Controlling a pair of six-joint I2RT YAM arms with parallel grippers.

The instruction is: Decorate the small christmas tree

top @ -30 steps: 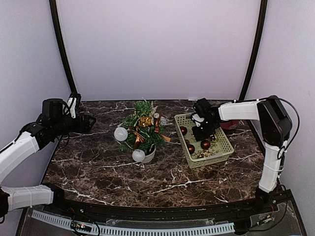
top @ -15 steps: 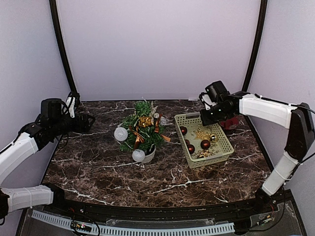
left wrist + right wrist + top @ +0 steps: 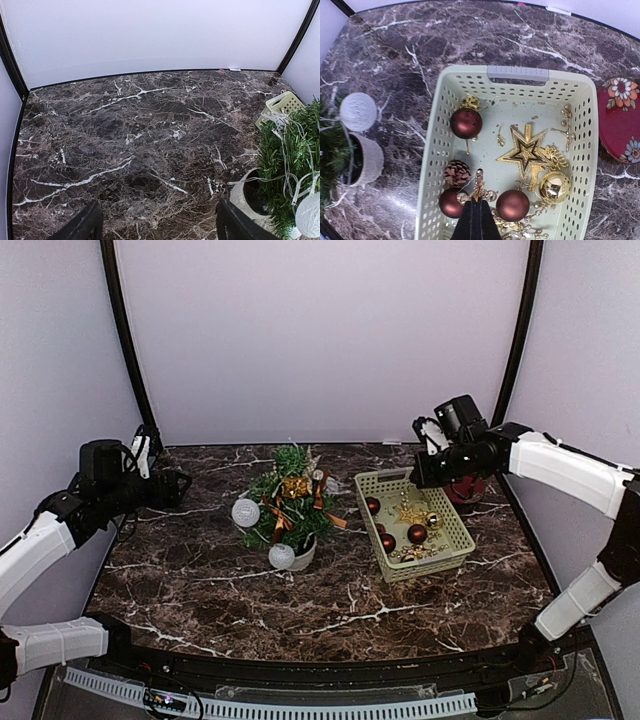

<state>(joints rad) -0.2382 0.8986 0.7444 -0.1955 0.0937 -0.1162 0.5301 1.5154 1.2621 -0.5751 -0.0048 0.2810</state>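
Right gripper (image 3: 477, 207), fingers pressed together, hangs over the basket (image 3: 517, 74) of ornaments at centre right; left gripper (image 3: 160, 227), fingers spread, faces the tree (image 3: 288, 502), likely ready to steady it

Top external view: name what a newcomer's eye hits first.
The small bushy dark-green artificial christmas tree, in a white pot and hung with white balls and copper ribbons, stands mid-way across the dark marble table. Right of it sits a pale green perforated plastic basket holding a gold star and dark red baubles. The right gripper, fingers shut, hangs above it.
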